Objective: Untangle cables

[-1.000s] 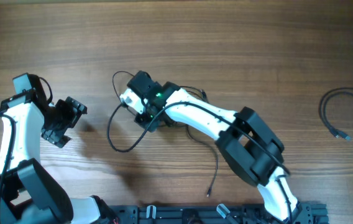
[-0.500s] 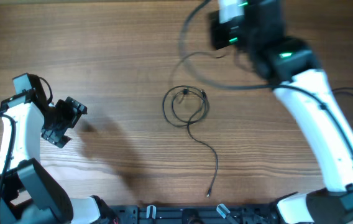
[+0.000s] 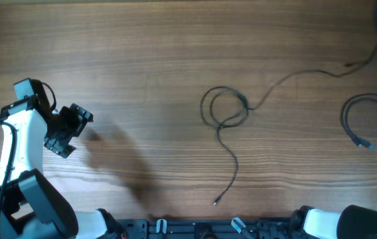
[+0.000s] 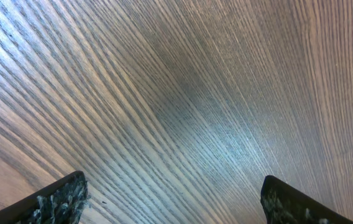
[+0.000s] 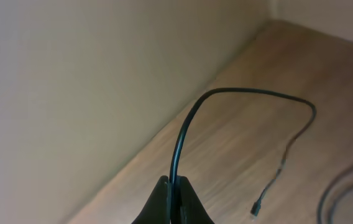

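Broadly, over the wooden table (image 3: 142,53) the left gripper (image 3: 69,130) is held spread and empty. The right gripper (image 5: 173,185) is pinched onto the cable (image 3: 225,109), looped mid-table. Light, limp cord is expected; grasping beside the plug (image 3: 217,200) is advised.

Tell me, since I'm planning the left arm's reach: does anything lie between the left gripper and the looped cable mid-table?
Nothing visible does: only bare table separates the open left gripper from the looped cable.
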`<control>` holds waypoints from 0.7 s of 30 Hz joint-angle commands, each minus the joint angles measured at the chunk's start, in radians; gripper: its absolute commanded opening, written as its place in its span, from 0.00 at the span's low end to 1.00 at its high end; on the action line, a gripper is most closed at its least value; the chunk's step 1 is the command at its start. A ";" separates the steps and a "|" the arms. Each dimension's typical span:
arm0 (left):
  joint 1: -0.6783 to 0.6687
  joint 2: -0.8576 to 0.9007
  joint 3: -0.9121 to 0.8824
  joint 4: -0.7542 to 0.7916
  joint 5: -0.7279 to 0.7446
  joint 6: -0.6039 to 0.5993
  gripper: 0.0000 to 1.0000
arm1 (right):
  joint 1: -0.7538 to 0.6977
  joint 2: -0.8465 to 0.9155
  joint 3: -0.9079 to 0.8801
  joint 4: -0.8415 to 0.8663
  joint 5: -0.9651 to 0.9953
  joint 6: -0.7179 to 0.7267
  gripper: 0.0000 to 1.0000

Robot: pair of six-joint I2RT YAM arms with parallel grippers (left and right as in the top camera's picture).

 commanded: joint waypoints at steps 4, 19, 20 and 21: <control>0.005 -0.021 0.000 -0.001 -0.017 0.005 0.91 | -0.050 0.014 0.012 0.042 -0.651 0.084 0.05; 0.005 -0.021 0.000 -0.001 -0.016 0.005 0.91 | 0.322 0.032 0.042 0.087 -0.793 -0.144 0.05; 0.005 -0.021 0.000 -0.001 -0.016 0.005 0.91 | 0.337 0.032 0.073 0.042 -0.729 -0.156 0.04; 0.005 -0.021 0.000 -0.001 -0.016 0.005 0.91 | 0.349 0.032 0.109 -0.005 -0.671 -0.188 0.04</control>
